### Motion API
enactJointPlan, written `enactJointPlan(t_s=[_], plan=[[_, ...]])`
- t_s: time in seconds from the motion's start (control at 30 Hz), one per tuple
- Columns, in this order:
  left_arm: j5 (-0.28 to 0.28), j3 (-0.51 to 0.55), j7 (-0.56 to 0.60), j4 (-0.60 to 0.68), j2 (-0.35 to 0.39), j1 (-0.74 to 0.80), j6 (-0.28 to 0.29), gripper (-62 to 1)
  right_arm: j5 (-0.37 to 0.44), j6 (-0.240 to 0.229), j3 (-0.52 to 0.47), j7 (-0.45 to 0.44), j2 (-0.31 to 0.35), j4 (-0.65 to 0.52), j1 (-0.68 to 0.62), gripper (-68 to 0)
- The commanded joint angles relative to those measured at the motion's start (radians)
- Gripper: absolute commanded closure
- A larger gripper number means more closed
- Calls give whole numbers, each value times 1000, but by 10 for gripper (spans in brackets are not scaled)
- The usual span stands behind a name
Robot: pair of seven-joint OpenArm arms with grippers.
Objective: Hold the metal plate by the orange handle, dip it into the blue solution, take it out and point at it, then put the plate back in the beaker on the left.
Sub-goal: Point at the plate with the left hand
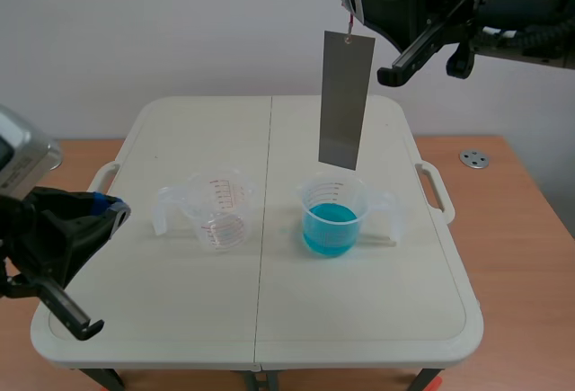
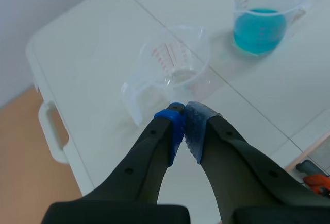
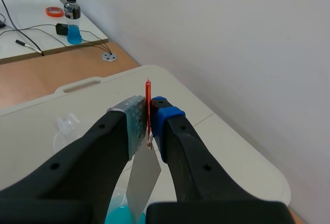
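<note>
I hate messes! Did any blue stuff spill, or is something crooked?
Nothing stands out. The empty beaker and the beaker of blue solution stand upright, no puddle shows on the table, and the metal plate hangs nearly straight from the right end effector.

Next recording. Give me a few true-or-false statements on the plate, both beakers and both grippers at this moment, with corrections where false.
1. The right gripper holds the metal plate by its orange handle. True.
2. The plate's lower end is dipped in the blue solution. False: it hangs above the liquid.
3. The left gripper has its fingers shut on nothing. True.
4. The left beaker holds blue liquid. False: it is clear, with no blue in it.
</note>
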State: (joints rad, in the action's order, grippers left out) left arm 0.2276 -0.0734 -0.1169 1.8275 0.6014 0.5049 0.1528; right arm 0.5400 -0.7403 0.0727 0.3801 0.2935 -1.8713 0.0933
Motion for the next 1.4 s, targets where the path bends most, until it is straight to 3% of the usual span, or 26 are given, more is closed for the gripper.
enactJointPlan(t_s=[0.0, 0.2, 0.63, 0.83, 1.13, 1.37], plan=[[3, -35, -2, -5, -2, -46, 0, -16, 14, -5, -7, -11, 3, -14, 18, -15], [3, -188, -53, -99, -11, -248, 12, -16, 14, -5, -7, -11, 3, -14, 18, -15], [-19, -359, -63, -403, -167, -601, 208, -16, 14, -5, -7, 0, 3, -14, 18, -15], [-35, -411, -63, -497, -245, -695, 262, -16, 14, -5, -7, 0, 3, -14, 18, -15], [-39, -460, -63, -577, -332, -794, 269, -16, 14, -5, -7, 0, 3, -14, 18, -15], [-76, -465, -59, -625, -369, -824, 269, -16, 14, -5, -7, 0, 3, -14, 18, -15]])
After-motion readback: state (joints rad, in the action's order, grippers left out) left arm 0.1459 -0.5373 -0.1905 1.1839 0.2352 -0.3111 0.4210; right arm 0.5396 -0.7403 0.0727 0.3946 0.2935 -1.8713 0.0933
